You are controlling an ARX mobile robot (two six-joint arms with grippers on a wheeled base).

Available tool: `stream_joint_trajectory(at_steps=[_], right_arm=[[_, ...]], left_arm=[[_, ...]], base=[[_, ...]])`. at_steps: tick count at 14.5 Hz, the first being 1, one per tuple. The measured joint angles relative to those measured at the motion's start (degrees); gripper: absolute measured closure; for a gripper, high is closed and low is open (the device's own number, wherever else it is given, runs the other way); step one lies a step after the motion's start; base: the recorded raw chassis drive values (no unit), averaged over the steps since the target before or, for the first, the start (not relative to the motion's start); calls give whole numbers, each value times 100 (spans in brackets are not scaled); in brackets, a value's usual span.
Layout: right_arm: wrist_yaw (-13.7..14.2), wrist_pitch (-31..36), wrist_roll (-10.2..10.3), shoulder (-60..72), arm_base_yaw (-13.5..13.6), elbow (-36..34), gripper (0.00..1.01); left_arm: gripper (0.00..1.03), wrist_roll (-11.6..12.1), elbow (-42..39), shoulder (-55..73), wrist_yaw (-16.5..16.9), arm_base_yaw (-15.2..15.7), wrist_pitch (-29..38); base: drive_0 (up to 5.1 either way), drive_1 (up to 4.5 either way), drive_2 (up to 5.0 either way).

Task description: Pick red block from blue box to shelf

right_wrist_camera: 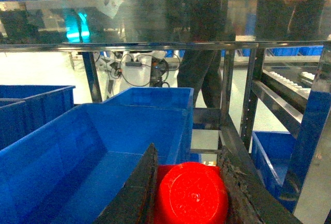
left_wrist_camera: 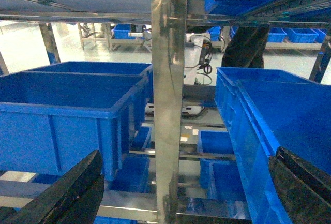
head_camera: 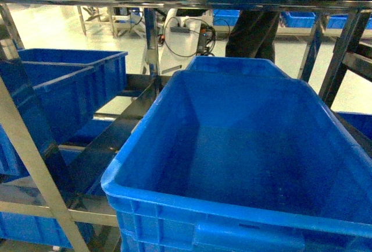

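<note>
We take the large blue crate [head_camera: 256, 147] in the head view as our landmark. Its near rim runs across the bottom of that view; its interior shows only bare floor and walls. A second crate [head_camera: 235, 66] sits directly behind it, touching its far wall. Left of it, a sloping steel rail of the shelf [head_camera: 35, 147] separates it from another stack of blue crates [head_camera: 64, 83]; a horizontal shelf beam crosses above the crate, leaving open room between rim and beam.

In the right wrist view we see the right gripper [right_wrist_camera: 189, 193] clamped on the red block [right_wrist_camera: 191, 193], dark fingers [right_wrist_camera: 137, 193] pressed against both sides. The block hangs to the right of the landmark crate, under the steel beam.

In the left wrist view the left gripper [left_wrist_camera: 181, 193] hangs spread wide with nothing between its fingers, facing an upright shelf post, left of the landmark crate.

We find no light turquoise box in any view.
</note>
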Motion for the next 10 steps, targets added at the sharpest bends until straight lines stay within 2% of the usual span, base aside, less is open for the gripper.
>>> stream_joint_trajectory(at_steps=[1, 3, 4, 6, 7, 10], right_arm=[[-2, 13, 4, 13, 2, 2, 75], [-129, 1167, 223, 1517, 420, 20, 75], [-13, 1921, 179, 2446, 695, 61, 75], [9, 2981, 42, 3906, 1036, 490, 75], [-24, 3329, -20, 4531, 1209, 688, 75], [-59, 4166, -98, 6059, 1475, 1143, 75]], left_arm=[[5, 0, 0, 0, 0, 0, 0], [5, 0, 0, 0, 0, 0, 0], [5, 0, 0, 0, 0, 0, 0], [5, 0, 0, 0, -2, 0, 0], [5, 0, 0, 0, -2, 0, 0], [5, 0, 0, 0, -2, 0, 0]], base=[[0, 0, 0], [0, 0, 0], [0, 0, 0], [0, 0, 0], [0, 0, 0], [0, 0, 0]])
